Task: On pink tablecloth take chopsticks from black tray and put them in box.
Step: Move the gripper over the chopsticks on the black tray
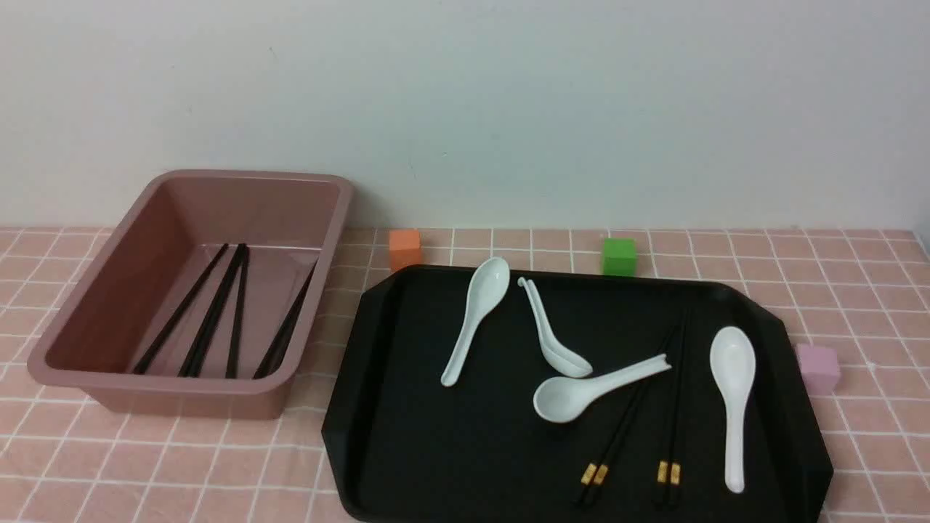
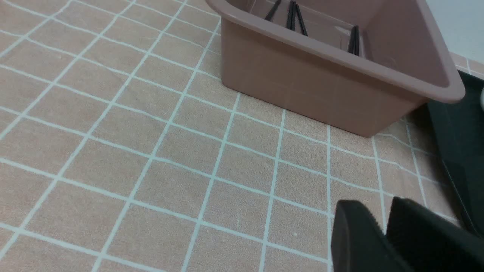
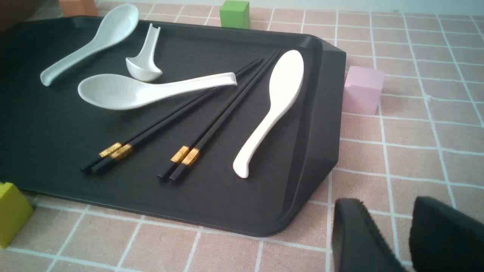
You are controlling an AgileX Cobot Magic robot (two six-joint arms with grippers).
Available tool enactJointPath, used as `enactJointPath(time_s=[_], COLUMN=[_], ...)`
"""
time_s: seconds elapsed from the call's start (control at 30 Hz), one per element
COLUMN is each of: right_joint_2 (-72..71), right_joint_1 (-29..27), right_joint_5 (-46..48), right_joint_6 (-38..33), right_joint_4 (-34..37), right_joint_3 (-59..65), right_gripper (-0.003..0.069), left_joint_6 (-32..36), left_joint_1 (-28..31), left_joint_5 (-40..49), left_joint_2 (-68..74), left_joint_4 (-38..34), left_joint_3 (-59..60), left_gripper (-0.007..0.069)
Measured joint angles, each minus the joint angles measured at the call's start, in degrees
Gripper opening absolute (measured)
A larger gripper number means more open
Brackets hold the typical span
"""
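Note:
Two pairs of black chopsticks with gold bands (image 1: 625,428) lie on the right half of the black tray (image 1: 436,450), one pair partly under a white spoon handle. They also show in the right wrist view (image 3: 223,113). Several chopsticks (image 1: 218,312) lie inside the mauve box (image 1: 182,381) at the left, on the pink tablecloth (image 1: 182,465). Neither gripper shows in the front view. My left gripper (image 2: 378,206) is slightly open and empty, low over the cloth by the box's near corner (image 2: 302,83). My right gripper (image 3: 387,204) is slightly open and empty, over the cloth beside the tray's corner (image 3: 302,196).
Several white soup spoons (image 1: 476,316) lie on the tray among the chopsticks. An orange cube (image 1: 405,249) and a green cube (image 1: 619,256) stand behind the tray. A pink cube (image 1: 819,367) stands at its right, and a yellow cube (image 3: 11,211) at its near edge.

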Motion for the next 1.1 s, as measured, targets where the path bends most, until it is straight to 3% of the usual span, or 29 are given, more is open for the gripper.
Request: enactJointPath(time_s=[0.93, 1.1], right_joint_2=[0.0, 0.0], right_joint_1=[0.0, 0.0], right_joint_5=[-0.6, -4.8], right_joint_6=[0.2, 6.5], right_joint_4=[0.2, 11.8], right_joint_3=[0.0, 0.6], right_gripper=[0.0240, 0.0240], left_joint_6=[0.0, 0.0], left_joint_1=[0.0, 0.0], left_joint_5=[0.0, 0.0], left_joint_2=[0.0, 0.0], left_joint_4=[0.0, 0.0], left_joint_3=[0.0, 0.0], left_gripper=[0.0167, 0.0174])
